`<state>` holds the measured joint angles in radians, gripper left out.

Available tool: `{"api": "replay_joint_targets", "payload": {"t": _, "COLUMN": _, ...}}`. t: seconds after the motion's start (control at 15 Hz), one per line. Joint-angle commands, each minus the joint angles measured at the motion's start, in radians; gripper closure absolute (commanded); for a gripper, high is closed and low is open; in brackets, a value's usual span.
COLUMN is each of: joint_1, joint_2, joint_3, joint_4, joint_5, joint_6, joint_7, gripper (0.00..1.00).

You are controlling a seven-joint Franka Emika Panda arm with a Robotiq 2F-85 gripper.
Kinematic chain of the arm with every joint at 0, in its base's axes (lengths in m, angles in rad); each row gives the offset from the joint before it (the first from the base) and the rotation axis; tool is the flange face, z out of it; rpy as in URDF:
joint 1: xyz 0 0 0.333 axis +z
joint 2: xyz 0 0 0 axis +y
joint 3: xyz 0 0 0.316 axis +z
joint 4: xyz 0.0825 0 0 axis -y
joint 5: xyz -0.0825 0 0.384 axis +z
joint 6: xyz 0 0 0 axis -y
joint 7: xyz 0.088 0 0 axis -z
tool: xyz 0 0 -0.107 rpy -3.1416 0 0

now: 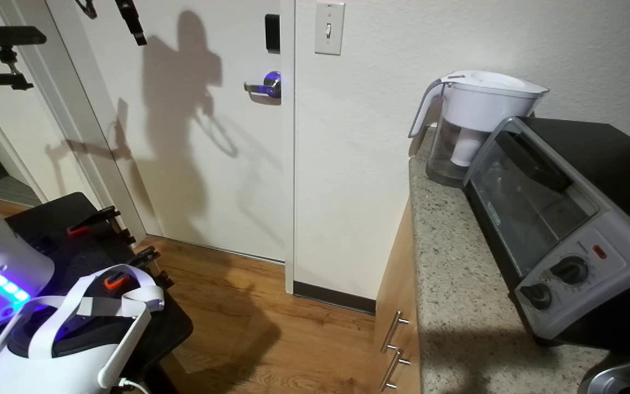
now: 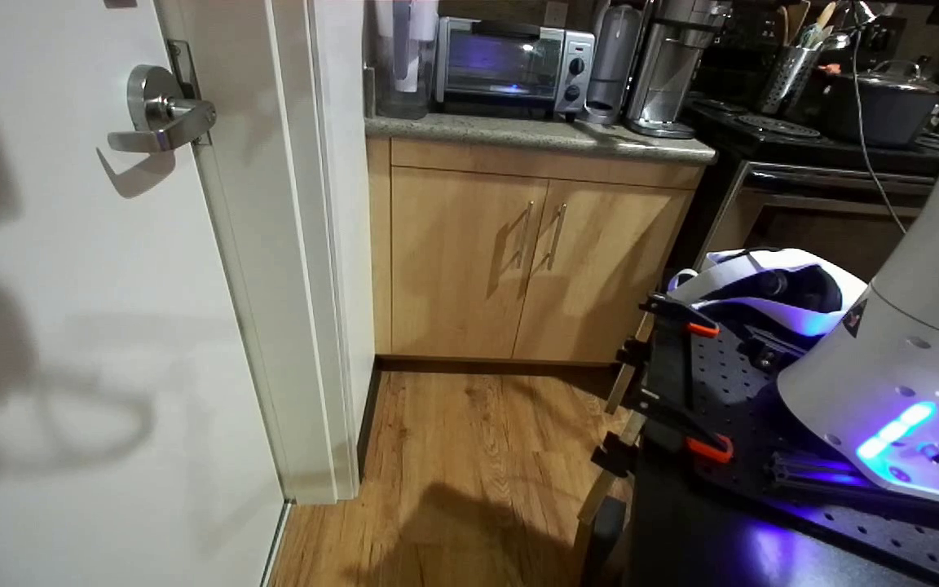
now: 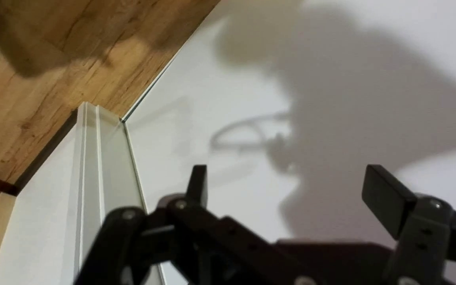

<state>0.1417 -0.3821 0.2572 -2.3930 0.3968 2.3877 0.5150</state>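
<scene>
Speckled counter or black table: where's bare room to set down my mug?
The counter has a bare strip between toaster oven and front edge; a water pitcher crowds the wall end. The black table has a bare patch beside the perforated plate; VR headset, clamps and arm base crowd it elsewhere.

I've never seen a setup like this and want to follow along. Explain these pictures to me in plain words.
The machine is one robot arm; its white base stands on a black table, with a white headset near it. Two pictures come from cameras outside the robot, looking at the scene from different places. The third comes from a camera on its wrist, looking past the gripper toward a white door. That door's lever handle shows in both exterior views, as does a counter bearing a water pitcher and a toaster oven. The gripper is the part that grasps: right now its jaws stand wide apart, and it holds nothing.
</scene>
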Motion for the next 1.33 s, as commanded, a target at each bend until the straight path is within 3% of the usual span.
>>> {"api": "replay_joint_targets", "payload": {"t": 0.0, "joint_1": 0.003, "joint_2": 0.053, "joint_3": 0.011, "joint_4": -0.046, "joint_5": 0.061, "joint_6": 0.151, "joint_7": 0.102, "gripper": 0.0}}
{"api": "replay_joint_targets", "payload": {"t": 0.53, "joint_1": -0.03, "joint_2": 0.18, "joint_3": 0.012, "joint_4": -0.166, "joint_5": 0.021, "joint_6": 0.52, "joint_7": 0.382, "gripper": 0.0}}
{"api": "replay_joint_targets", "payload": {"t": 0.67, "joint_1": -0.057, "joint_2": 0.21, "joint_3": 0.015, "joint_4": -0.193, "joint_5": -0.018, "joint_6": 0.605, "joint_7": 0.463, "gripper": 0.0}}
{"api": "replay_joint_targets", "payload": {"t": 0.87, "joint_1": -0.155, "joint_2": 0.24, "joint_3": 0.055, "joint_4": -0.239, "joint_5": -0.118, "joint_6": 0.714, "joint_7": 0.614, "gripper": 0.0}}
{"api": "replay_joint_targets", "payload": {"t": 1.0, "joint_1": -0.175, "joint_2": 0.249, "joint_3": 0.055, "joint_4": -0.25, "joint_5": -0.14, "joint_6": 0.75, "joint_7": 0.643, "gripper": 0.0}}
{"api": "replay_joint_targets", "payload": {"t": 1.07, "joint_1": -0.12, "joint_2": 0.253, "joint_3": 0.03, "joint_4": -0.238, "joint_5": -0.089, "joint_6": 0.738, "joint_7": 0.589, "gripper": 0.0}}
{"api": "replay_joint_targets", "payload": {"t": 1.13, "joint_1": -0.148, "joint_2": 0.255, "joint_3": 0.032, "joint_4": -0.236, "joint_5": -0.118, "joint_6": 0.714, "joint_7": 0.592, "gripper": 0.0}}
{"api": "replay_joint_targets", "payload": {"t": 1.27, "joint_1": -0.137, "joint_2": 0.256, "joint_3": 0.031, "joint_4": -0.236, "joint_5": -0.11, "joint_6": 0.715, "joint_7": 0.591, "gripper": 0.0}}
